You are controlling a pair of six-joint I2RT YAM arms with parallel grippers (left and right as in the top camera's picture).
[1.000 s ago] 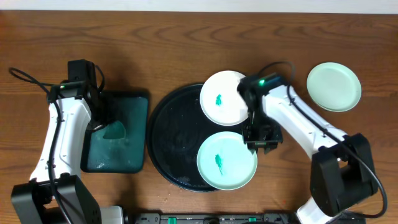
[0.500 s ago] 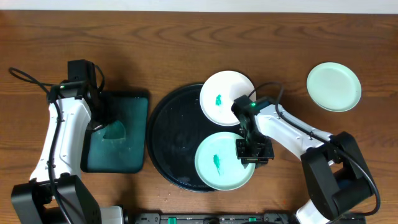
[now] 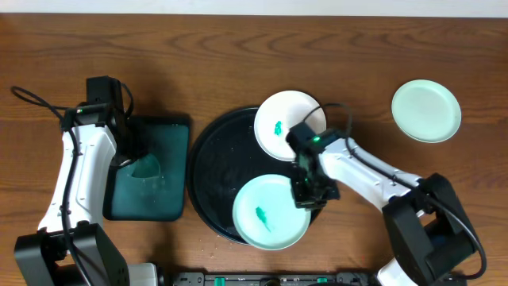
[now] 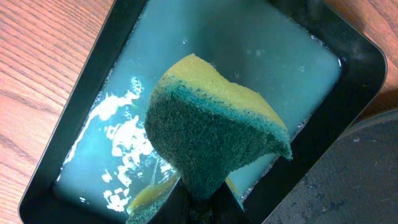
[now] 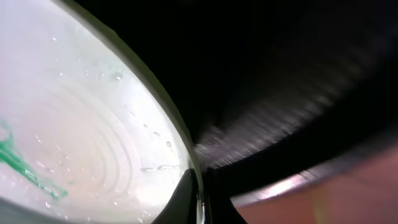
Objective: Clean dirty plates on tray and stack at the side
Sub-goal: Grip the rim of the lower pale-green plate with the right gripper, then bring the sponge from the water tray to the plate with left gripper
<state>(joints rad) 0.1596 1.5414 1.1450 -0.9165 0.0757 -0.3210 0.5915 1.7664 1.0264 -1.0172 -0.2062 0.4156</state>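
Right claw (image 3: 304,194), pinching only the mint plate's (image 3: 266,216) wet rim at lower centre, may lose it; left claw (image 4: 198,206) is clamped on the sponge (image 4: 211,137).

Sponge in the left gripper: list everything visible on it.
The sponge is yellow foam with a dark green scouring layer that faces the wrist camera. It is bent into a curl. The left gripper pinches its lower end and holds it over the soapy water in the dark teal tray. Contact with the water is unclear.
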